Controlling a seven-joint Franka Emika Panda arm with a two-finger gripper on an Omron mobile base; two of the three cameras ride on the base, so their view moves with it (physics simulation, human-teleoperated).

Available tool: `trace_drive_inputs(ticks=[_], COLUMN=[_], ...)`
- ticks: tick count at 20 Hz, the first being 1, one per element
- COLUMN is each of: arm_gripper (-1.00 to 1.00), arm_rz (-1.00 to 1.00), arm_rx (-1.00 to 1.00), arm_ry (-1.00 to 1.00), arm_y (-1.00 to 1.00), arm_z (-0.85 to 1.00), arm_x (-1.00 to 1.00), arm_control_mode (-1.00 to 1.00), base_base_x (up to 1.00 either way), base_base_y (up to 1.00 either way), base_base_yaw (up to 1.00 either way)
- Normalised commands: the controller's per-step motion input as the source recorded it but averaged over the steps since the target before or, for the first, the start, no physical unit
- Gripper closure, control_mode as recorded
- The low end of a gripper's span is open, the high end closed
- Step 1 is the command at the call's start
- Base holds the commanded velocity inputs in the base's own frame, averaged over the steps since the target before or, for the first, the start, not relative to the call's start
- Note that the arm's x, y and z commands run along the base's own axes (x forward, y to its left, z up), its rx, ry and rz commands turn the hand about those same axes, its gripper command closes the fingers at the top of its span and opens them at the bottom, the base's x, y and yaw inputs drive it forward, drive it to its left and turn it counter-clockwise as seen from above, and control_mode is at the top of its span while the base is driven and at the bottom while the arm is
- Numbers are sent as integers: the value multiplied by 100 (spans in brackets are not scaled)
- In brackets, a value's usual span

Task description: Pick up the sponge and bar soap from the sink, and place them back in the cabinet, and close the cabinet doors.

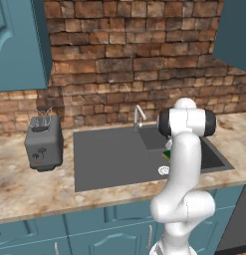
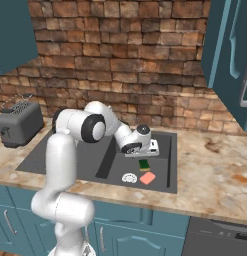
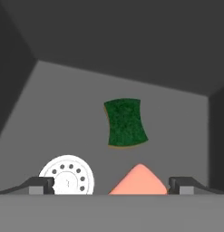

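While the arm blocks much of the left base view, the sponge (image 1: 166,155) peeks out on the sink (image 1: 109,154) floor. From the right base view, the fingers (image 2: 143,154) hang just above it, presumably lining up a grasp; the bar soap (image 2: 147,177) lies nearer. Seen from the hand, spread fingers bracket the dark-green sponge (image 3: 125,123) ahead and pink soap between the tips.

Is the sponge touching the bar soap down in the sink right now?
Apart. The hand view shows bare grey sink floor between the sponge and the bar soap; the right base view shows the same gap.

Pincer (image 3: 111,186) open, pointing downward
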Motion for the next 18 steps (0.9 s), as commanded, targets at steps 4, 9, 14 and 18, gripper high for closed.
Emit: trace_drive_inputs(ticks=[4, 9, 14, 18], arm_gripper=[-100, -100, -100, -100], arm_rz=[0, 0, 0, 0], arm_rx=[0, 0, 0, 0], arm_ry=[0, 0, 0, 0], arm_y=[-6, 0, 0, 0], arm_z=[-39, -37, -33, -31], arm_x=[43, 41, 34, 33], arm_control_mode=[-100, -100, -100, -100], base_base_x=[0, 0, 0, 0], base_base_y=[0, 0, 0, 0], base_base_yaw=[0, 0, 0, 0])
